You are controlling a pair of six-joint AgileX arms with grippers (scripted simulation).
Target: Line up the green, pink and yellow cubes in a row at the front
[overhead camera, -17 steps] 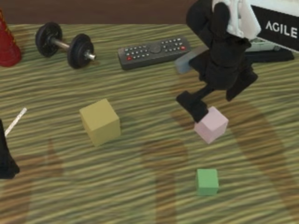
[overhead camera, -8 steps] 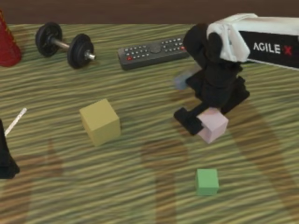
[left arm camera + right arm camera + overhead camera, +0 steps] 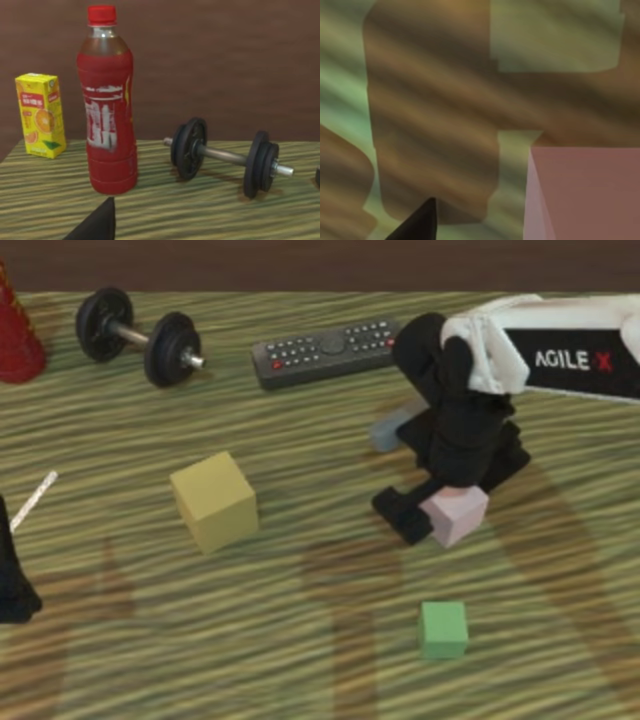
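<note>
The pale pink cube (image 3: 462, 516) sits right of centre. My right gripper (image 3: 452, 492) is low over it and open. One black finger (image 3: 403, 513) rests just left of the cube, and the arm covers the other side. In the right wrist view the pink cube (image 3: 585, 192) is apart from the one fingertip (image 3: 422, 222) that shows. The small green cube (image 3: 443, 629) lies in front of the pink one. The large yellow cube (image 3: 213, 500) stands left of centre. My left gripper (image 3: 12, 585) is parked at the left edge, open and holding nothing.
Along the back lie a black dumbbell (image 3: 140, 336), a remote control (image 3: 328, 350) and a red bottle (image 3: 15, 335). A grey-blue block (image 3: 386, 432) sits behind the right gripper. A thin white stick (image 3: 33, 499) lies at the left. A juice box (image 3: 40, 115) stands beside the bottle.
My right arm has swung in and the gripper has come down around the pink cube. The three cubes and the left arm have stayed where they were.
</note>
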